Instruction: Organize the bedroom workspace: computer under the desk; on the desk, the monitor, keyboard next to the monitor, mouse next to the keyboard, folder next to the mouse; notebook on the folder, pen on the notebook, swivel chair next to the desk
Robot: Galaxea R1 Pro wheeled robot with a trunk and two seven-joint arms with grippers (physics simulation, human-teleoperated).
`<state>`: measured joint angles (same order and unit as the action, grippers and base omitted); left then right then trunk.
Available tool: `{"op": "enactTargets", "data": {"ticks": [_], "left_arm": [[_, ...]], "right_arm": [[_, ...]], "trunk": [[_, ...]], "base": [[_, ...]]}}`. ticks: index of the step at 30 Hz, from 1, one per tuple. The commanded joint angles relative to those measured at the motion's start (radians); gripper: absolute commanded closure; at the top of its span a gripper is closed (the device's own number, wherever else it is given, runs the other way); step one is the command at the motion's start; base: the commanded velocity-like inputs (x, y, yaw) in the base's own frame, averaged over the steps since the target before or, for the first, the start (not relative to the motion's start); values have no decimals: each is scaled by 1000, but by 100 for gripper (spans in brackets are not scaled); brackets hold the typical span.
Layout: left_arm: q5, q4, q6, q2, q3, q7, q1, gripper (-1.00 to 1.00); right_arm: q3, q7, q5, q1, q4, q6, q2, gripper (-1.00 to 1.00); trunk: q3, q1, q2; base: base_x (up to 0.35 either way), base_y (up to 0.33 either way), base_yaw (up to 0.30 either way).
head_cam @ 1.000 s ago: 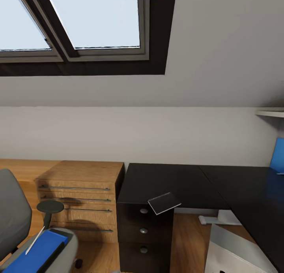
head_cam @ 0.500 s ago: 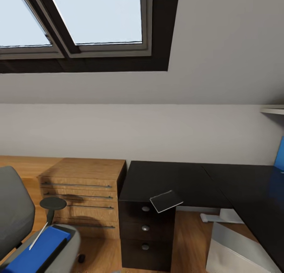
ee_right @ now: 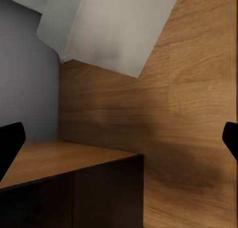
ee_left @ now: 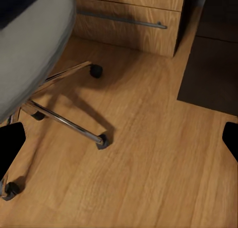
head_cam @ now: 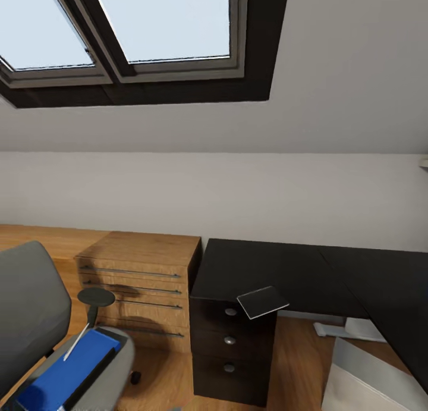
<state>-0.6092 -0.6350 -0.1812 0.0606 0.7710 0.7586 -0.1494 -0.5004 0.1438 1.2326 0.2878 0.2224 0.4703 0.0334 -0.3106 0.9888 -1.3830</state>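
The grey swivel chair (head_cam: pixel 27 316) stands at the lower left, and its chrome base (ee_left: pixel 59 116) shows over the floor in the left wrist view. On its seat lies the blue folder (head_cam: pixel 62 378) with a thin white pen (head_cam: pixel 77 341) across it. The black desk (head_cam: pixel 297 268) runs to the right, and the small black notebook (head_cam: pixel 263 301) sits on its front corner above the drawer pedestal (head_cam: pixel 230 354). The light grey computer (head_cam: pixel 368 381) stands on the floor at the lower right and appears as a pale box (ee_right: pixel 114 25). My left gripper (ee_left: pixel 119 143) and right gripper (ee_right: pixel 119 143) are open and hold nothing.
A light wood cabinet (head_cam: pixel 139 280) with bar handles stands between chair and desk, and its drawer front (ee_left: pixel 124 20) is close to the chair's casters. A skylight (head_cam: pixel 148 24) sits in the sloped ceiling. Wood floor (ee_left: pixel 148 163) lies under both grippers. A white desk leg (head_cam: pixel 351 329) rests beside the computer.
The camera has turned left, so everything has slid right in the picture, and a blue object at the right edge has left it. Chair, folder, notebook and desk keep their places.
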Motion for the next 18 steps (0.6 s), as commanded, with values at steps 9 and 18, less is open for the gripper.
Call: {"op": "enactTargets", "data": {"ticks": [9, 18], "left_arm": [[-12, 1, -7, -1, 6, 5, -2, -100], [-14, 2, -7, -4, -2, 5, -2, -100]], "right_arm": [[2, 10, -60, 1, 2, 129, 31, -100], [75, 10, -476, 1, -111, 138, -3, -100]], "trunk": [[-13, 0, -1], [-22, 0, -1]], "base": [[0, 0, 145], [0, 0, 226]]}}
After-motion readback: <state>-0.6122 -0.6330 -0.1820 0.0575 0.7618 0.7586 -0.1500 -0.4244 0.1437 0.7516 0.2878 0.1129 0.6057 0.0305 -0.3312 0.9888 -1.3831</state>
